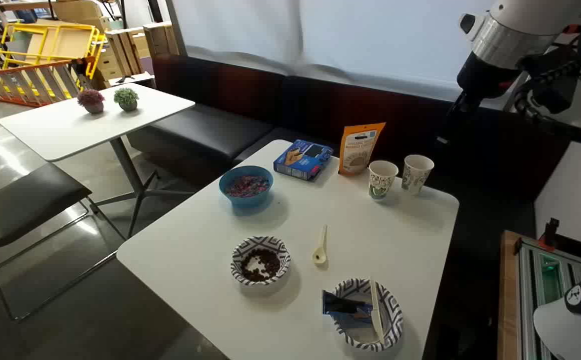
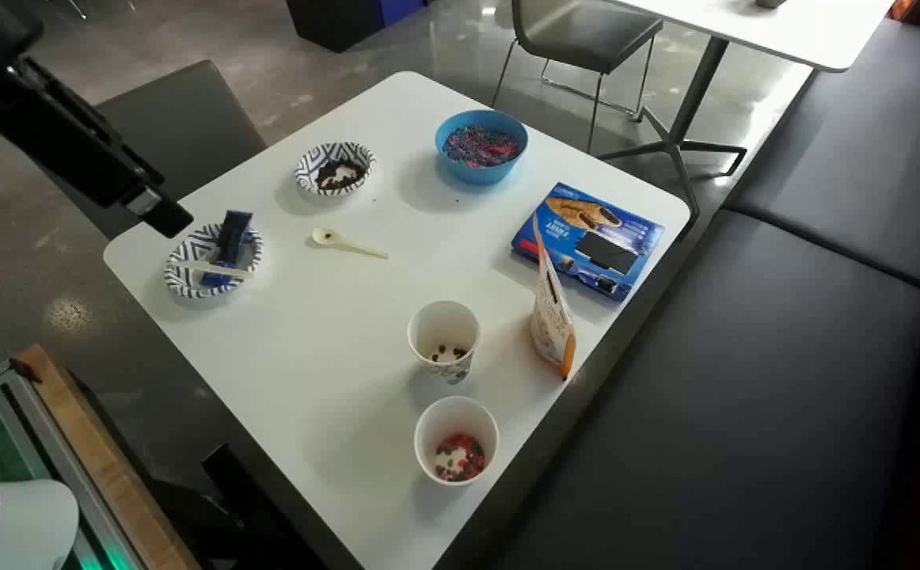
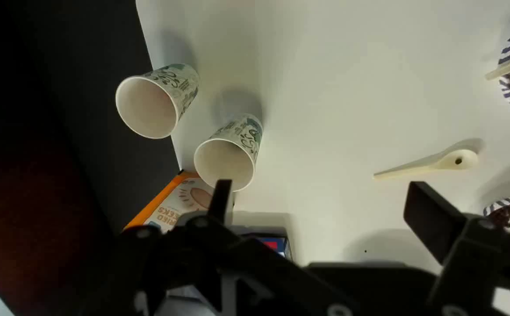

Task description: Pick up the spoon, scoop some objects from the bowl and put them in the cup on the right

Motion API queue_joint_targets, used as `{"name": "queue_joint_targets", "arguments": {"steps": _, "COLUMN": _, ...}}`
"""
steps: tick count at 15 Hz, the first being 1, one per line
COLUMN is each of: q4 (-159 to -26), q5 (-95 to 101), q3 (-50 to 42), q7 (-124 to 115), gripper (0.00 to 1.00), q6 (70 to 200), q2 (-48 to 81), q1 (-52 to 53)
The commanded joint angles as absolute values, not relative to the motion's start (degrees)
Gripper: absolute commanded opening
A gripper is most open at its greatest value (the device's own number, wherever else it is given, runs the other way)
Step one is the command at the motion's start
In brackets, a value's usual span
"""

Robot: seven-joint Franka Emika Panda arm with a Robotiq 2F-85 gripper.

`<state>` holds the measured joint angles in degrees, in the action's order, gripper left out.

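**Spoon not yet picked: end effector aloft w/ nothing held**

I read this as step 1, the approach: no grasp yet on the cream soup spoon (image 3: 439,165), so scoop & pour are both to come. My end effector (image 3: 319,193) has its jaws spread wide, nothing btwn them, and hangs well above the worktop (image 1: 380,240), well apart from the printed paper bowl (image 1: 260,242). The spoon lies flat on the worktop just beside that bowl, head end nearer to it, w/ a dark spot (image 3: 458,161) in the head, prob. 1 stray pc. The dark brown pieces (image 1: 270,259) are in the bowl, approx. a ring around a bare patch.

Tgt: I take it as the rt-hand paper cup (image 1: 416,177), the farther of 2 from the bowl, w/ red & dark bits (image 2: 469,453) at the bottom; the nearer cup (image 1: 381,186) shows only a few dark bits (image 2: 460,353).

Next move, my call: shift toward the bowl's side, drop to the spoon, and yaw the wrist approx. a quarter turn. In the wrist view the handle runs nearly along the line the jaws close on, so as-is I'd pinch it end to end; I want them across it. Grip back on the handle, away from the bowl, so the head's free to dip in. Go down gently: a knock could skid it into the bowl.
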<state>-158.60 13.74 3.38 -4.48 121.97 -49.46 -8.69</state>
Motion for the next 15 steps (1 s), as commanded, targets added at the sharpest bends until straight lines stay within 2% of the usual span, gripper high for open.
{"name": "queue_joint_targets", "arguments": {"steps": 1, "q4": -159.18, "q5": 14.22, "q3": 2.84, "q7": -4.88, "gripper": 1.0, "q6": 121.49, "q2": -49.41, "q1": -8.05}}
{"name": "queue_joint_targets", "arguments": {"steps": 8, "q4": -160.53, "q5": 14.22, "q3": 2.82, "q7": -4.88, "gripper": 1.0, "q6": 121.49, "q2": -48.74, "q1": -8.04}}
{"name": "queue_joint_targets", "arguments": {"steps": 15, "q4": -147.34, "q5": 3.35, "q3": 4.38, "q7": -11.77, "gripper": 1.0, "q6": 111.4, "q2": -31.13, "q1": -5.04}}
